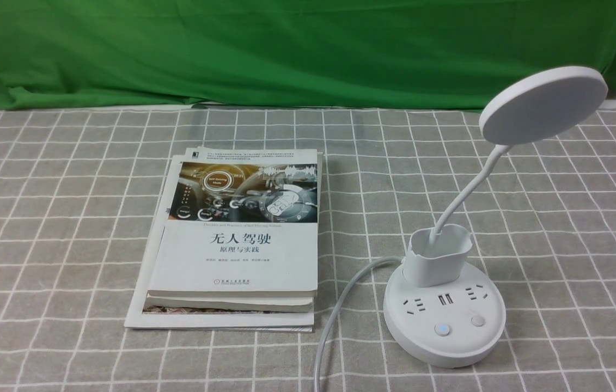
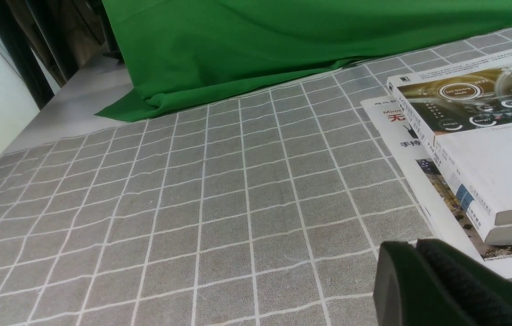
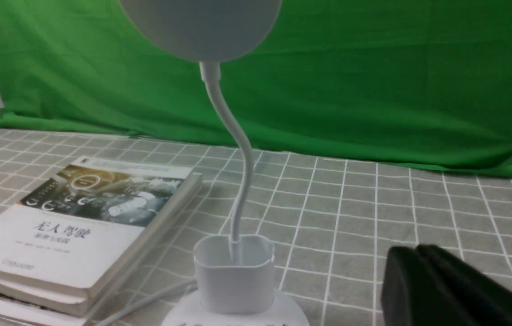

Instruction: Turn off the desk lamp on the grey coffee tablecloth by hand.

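Note:
The white desk lamp [image 1: 444, 321] stands on the grey coffee tablecloth [image 1: 57, 228] at the front right. Its disc head [image 1: 543, 104] is raised on a bendy neck above the pen cup [image 1: 438, 256]. The round base has two buttons; the left button [image 1: 441, 329] shows a faint bluish ring, the right button [image 1: 477, 320] is plain. Neither arm shows clearly in the front view. My left gripper [image 2: 416, 244] is shut and empty over the cloth beside the books. My right gripper [image 3: 418, 250] is shut and empty, held well above the cloth, beside the lamp's cup [image 3: 234, 271] and apart from it.
A stack of books [image 1: 237, 256] lies left of the lamp, and shows in the left wrist view [image 2: 477, 154] too. The lamp's white cord [image 1: 340, 305] runs from the base toward the front edge. A green cloth backdrop [image 1: 286, 49] hangs at the back.

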Controlling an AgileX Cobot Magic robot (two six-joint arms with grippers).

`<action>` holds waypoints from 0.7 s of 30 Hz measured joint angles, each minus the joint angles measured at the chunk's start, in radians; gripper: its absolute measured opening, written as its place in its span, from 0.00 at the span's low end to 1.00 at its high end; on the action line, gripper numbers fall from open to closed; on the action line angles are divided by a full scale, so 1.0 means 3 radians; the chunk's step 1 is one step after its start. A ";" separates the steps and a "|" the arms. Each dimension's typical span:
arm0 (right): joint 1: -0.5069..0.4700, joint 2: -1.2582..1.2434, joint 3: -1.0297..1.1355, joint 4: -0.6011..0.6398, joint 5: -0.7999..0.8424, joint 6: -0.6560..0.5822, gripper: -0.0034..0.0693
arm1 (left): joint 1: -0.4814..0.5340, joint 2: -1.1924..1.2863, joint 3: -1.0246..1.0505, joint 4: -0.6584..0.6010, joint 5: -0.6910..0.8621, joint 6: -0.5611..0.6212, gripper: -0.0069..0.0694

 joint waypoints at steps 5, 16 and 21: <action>0.0000 0.0000 0.0006 0.0000 -0.0004 0.0003 0.10 | 0.0000 0.0000 0.0000 0.0000 0.0000 0.0000 0.12; 0.0000 -0.0041 0.0131 -0.0118 -0.0074 0.0003 0.10 | 0.0000 0.0000 0.0000 0.0000 0.0000 0.0000 0.12; -0.0190 -0.0327 0.0161 -0.0303 -0.0068 0.0003 0.10 | 0.0000 0.0000 0.0000 0.0000 0.0000 0.0000 0.12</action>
